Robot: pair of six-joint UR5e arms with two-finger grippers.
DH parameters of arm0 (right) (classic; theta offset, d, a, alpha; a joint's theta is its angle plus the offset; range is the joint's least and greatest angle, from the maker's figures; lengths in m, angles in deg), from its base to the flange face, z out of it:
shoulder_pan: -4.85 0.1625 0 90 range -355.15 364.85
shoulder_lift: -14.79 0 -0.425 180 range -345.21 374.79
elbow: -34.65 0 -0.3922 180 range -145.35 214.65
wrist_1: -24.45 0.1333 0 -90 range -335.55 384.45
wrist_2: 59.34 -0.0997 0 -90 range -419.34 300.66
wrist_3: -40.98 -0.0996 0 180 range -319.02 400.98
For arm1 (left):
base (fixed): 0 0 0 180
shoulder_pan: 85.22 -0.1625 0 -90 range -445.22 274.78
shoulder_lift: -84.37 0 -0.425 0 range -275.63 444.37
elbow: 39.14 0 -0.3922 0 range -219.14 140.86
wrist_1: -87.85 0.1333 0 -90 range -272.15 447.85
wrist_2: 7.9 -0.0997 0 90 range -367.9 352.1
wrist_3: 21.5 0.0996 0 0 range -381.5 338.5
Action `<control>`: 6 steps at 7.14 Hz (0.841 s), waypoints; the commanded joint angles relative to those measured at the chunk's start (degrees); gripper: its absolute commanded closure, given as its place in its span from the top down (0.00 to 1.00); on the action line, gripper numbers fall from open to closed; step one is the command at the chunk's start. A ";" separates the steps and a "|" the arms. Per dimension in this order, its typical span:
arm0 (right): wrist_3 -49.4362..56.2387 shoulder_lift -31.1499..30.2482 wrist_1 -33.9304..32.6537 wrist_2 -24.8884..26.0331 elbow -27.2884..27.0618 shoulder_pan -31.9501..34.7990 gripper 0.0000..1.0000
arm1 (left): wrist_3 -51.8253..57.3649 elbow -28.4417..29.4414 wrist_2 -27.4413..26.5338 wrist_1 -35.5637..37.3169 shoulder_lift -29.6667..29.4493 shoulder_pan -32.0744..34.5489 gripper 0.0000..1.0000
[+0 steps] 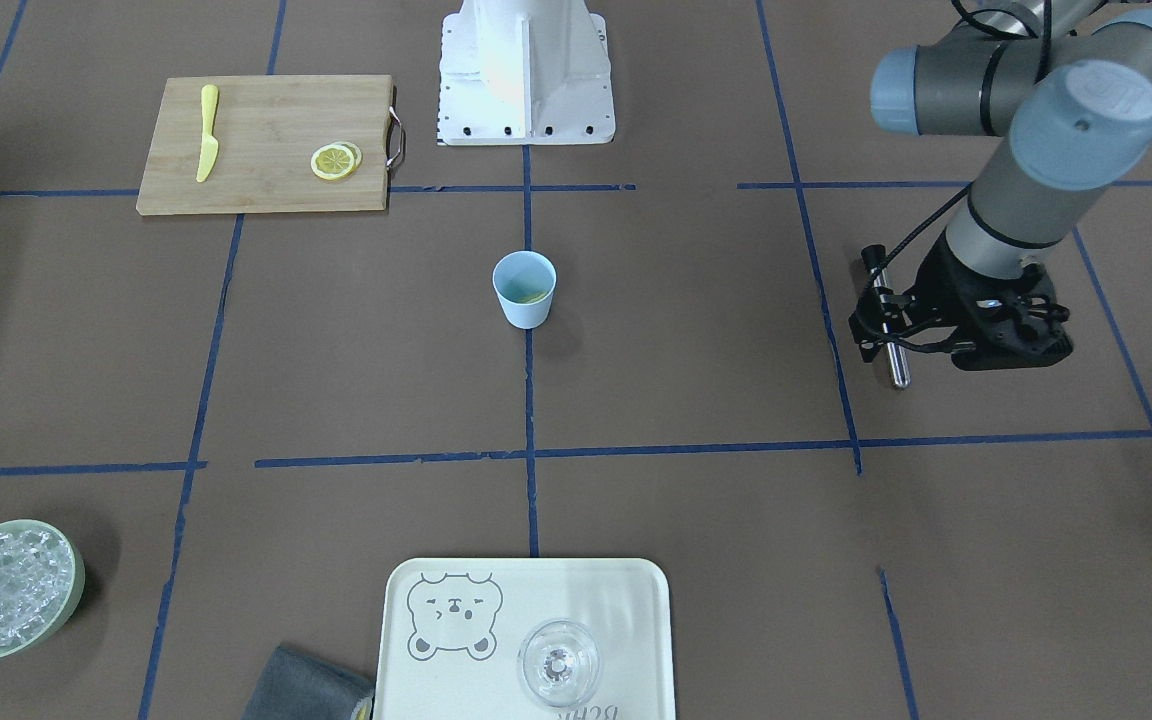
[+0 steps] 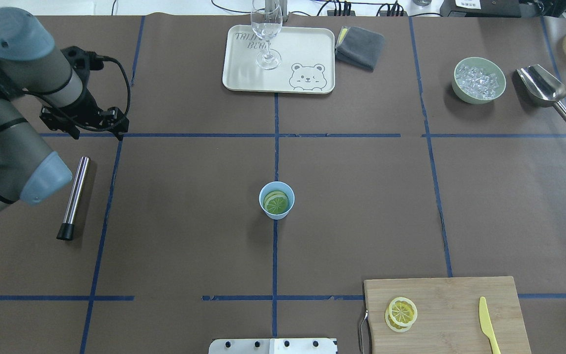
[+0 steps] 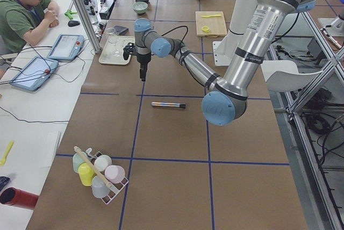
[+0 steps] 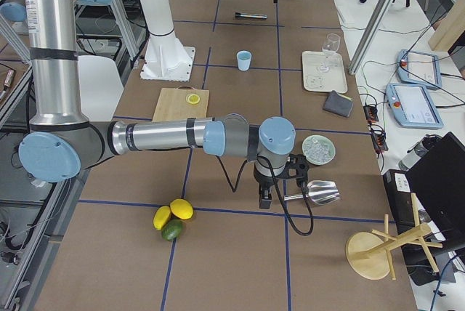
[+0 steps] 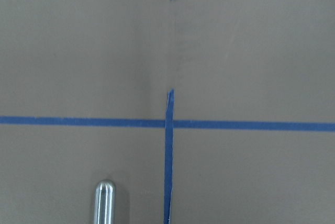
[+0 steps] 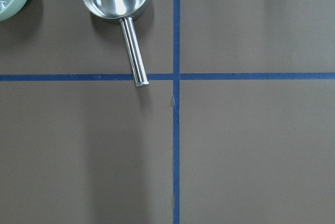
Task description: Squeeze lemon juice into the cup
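Lemon slices [image 2: 401,313] sit stacked on the cutting board [image 2: 460,295], well apart from the fingers of the left gripper [image 2: 91,120] and right gripper [image 4: 265,198]; the cup [image 2: 276,199] is nearer them. Probably light, floppy and slick, so pinch across the rind. Fingers clenched or not? Not clenched.

Lemon [image 1: 334,161], knife [image 1: 207,132] on board [image 1: 276,115]; cup [image 1: 524,310] well apart.

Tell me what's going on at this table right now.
Neither arm is handling anything. The left end effector hangs over bare table near a metal rod. The right end effector hangs near the ice scoop, far from the cup. The cup stands mid-table with citrus slices already lying inside. Two more lemon slices lie stacked on the cutting board beside the yellow knife.
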 commanded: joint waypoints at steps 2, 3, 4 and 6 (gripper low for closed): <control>0.00 0.16 0.00 0.04 -0.03 -0.09 1.00 | 21.98 -0.38 1.97 0.29 5.76 12.12 1.00; 0.00 0.42 0.00 0.12 -0.03 -0.09 1.00 | 32.42 -0.03 2.15 0.21 9.79 17.56 1.00; 0.00 0.42 0.00 0.04 -0.03 -0.09 1.00 | 41.14 0.50 4.84 -0.32 15.05 22.92 1.00; 0.00 0.42 0.00 0.04 -0.03 -0.09 1.00 | 53.40 7.05 7.86 -2.24 20.46 31.54 1.00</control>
